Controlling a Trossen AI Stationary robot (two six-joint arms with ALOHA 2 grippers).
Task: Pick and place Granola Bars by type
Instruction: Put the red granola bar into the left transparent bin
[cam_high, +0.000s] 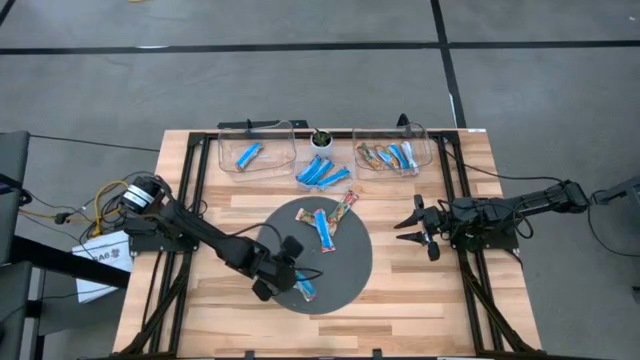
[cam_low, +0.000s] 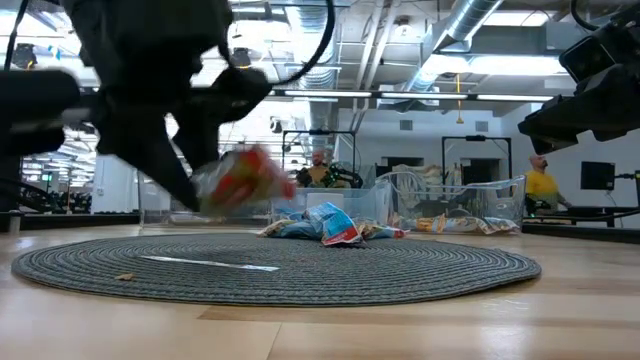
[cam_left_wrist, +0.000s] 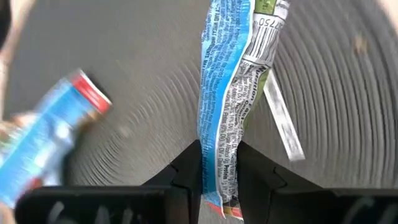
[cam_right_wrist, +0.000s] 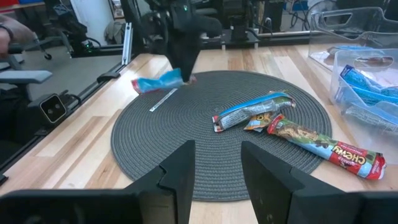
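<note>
- The left end effector (cam_high: 296, 280) is over the near edge of the round grey mat (cam_high: 345, 275), its fingers (cam_left_wrist: 186, 171) pinching a blue-and-white granola bar (cam_left_wrist: 224, 106) by one end; the low view shows the bar lifted off the mat.
- A thin white strip (cam_right_wrist: 163, 99) lies on the mat just beside that held bar.
- Nearer the mat's middle lie three more bars: a blue bar (cam_high: 323, 229), a small bar (cam_high: 304, 214) beside it, and a brown bar with red marks (cam_high: 345, 207) reaching over the mat's far edge.
- The right end effector (cam_high: 418, 227) hangs above the counter (cam_high: 410, 300) off the mat's right side, fingers spread, nothing between them.
- Beyond the mat, a pile of blue bars (cam_high: 322, 175) lies in the middle clear bin.
- Farther from the mat, the left clear bin (cam_high: 228, 152) holds one blue bar (cam_high: 248, 155); the right clear bin (cam_high: 432, 150) holds several mixed bars (cam_high: 390, 157).
</note>
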